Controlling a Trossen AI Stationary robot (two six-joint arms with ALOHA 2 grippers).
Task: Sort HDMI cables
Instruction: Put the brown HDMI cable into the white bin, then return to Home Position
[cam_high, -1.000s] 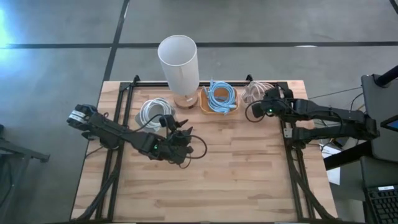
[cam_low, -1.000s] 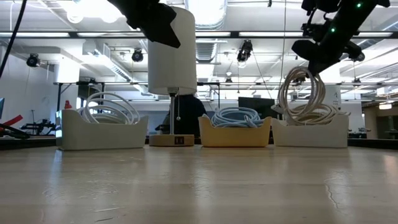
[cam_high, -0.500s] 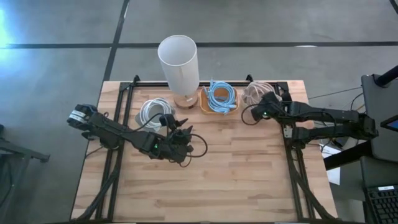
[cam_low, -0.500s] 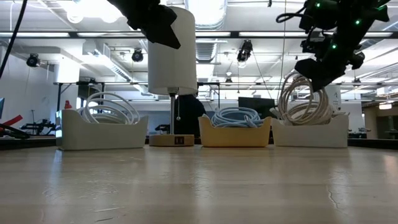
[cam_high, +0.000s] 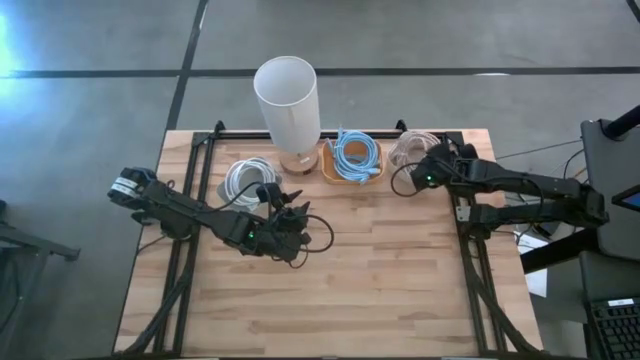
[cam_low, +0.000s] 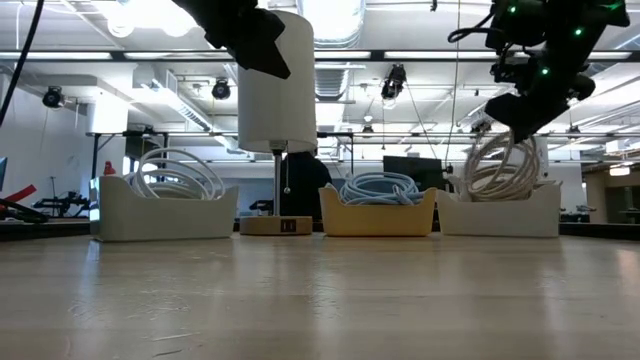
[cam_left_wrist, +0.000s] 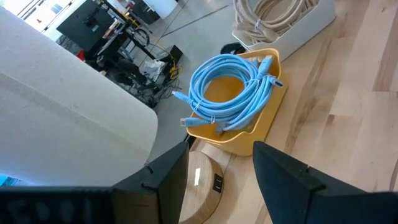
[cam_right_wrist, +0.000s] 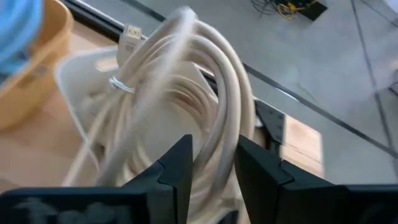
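A beige HDMI cable coil (cam_low: 500, 165) stands on edge in the white tray (cam_low: 500, 215) at the far right, on other beige coils. My right gripper (cam_low: 520, 115) is open just above it. In the right wrist view its fingers (cam_right_wrist: 177, 168) stand either side of a strand at the coil's top (cam_right_wrist: 217, 118). White coils (cam_high: 245, 180) fill a white tray at the far left. Light blue coils (cam_left_wrist: 230, 93) lie in a yellow tray (cam_left_wrist: 264, 124). My left gripper (cam_left_wrist: 214, 186) hangs open over the table's middle left, with nothing between its fingers. My right gripper has one strand of the beige coil's top (cam_right_wrist: 217, 118) between its parted fingers, which slant down from the table's near right side. I cannot tell whether a finger still touches it. The coil's lower part rests in the white tray.
A tall white cylinder lamp (cam_high: 287, 100) on a wooden base stands between the left white tray and the yellow tray (cam_high: 350, 172). All three trays line the far edge. Bare wooden tabletop (cam_high: 380, 280) spreads across the near half.
My right gripper has tipped further downward and sunk a little over the far-right tray. The beige coil, held up above the tray a second ago, has sunk lower into it and now stands among the other beige coils.
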